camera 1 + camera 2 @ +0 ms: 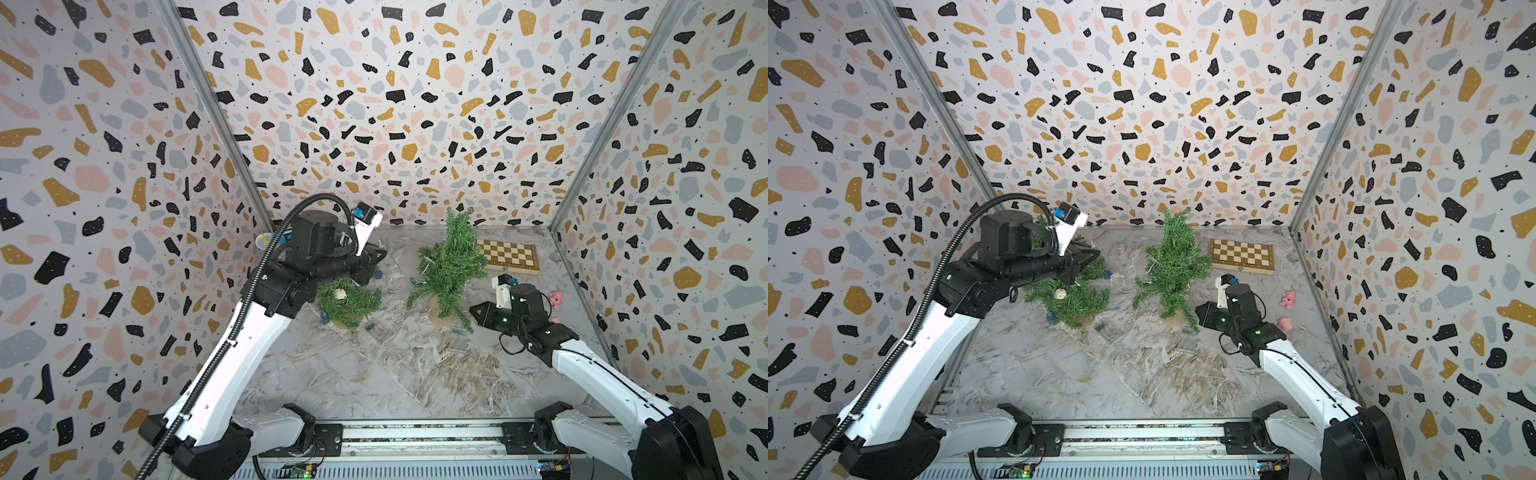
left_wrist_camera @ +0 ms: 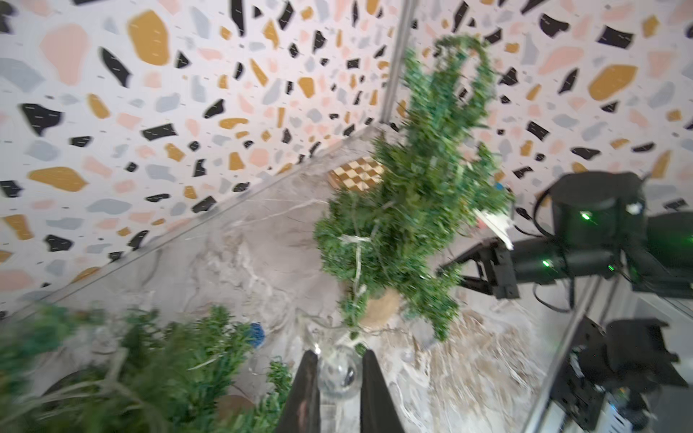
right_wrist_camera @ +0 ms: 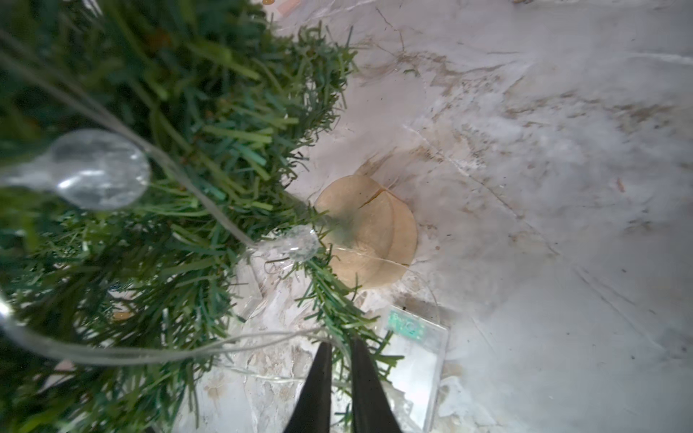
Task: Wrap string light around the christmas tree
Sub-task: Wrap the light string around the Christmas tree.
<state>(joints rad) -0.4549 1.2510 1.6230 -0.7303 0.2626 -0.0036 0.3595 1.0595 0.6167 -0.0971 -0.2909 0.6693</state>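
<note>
The christmas tree (image 1: 451, 257) stands upright on a round wooden base (image 3: 371, 232) mid-table, seen in both top views. The string light is a thin clear wire with clear bulbs (image 3: 97, 168) lying among its branches. My right gripper (image 3: 341, 342) is low at the tree's right side, shut on the wire beside a low branch. My left gripper (image 2: 340, 354) is to the tree's left, above the table, and is shut on one clear bulb (image 2: 337, 371). In a top view it (image 1: 380, 253) sits over a second green tree (image 1: 349, 301).
A wooden chessboard (image 1: 507, 255) lies at the back right behind the tree. Pink toys (image 1: 556, 297) sit by the right wall. Clear battery boxes (image 1: 376, 330) (image 3: 416, 356) lie on the marble table in front of the trees. Small blue pieces (image 1: 324, 319) lie near the second tree.
</note>
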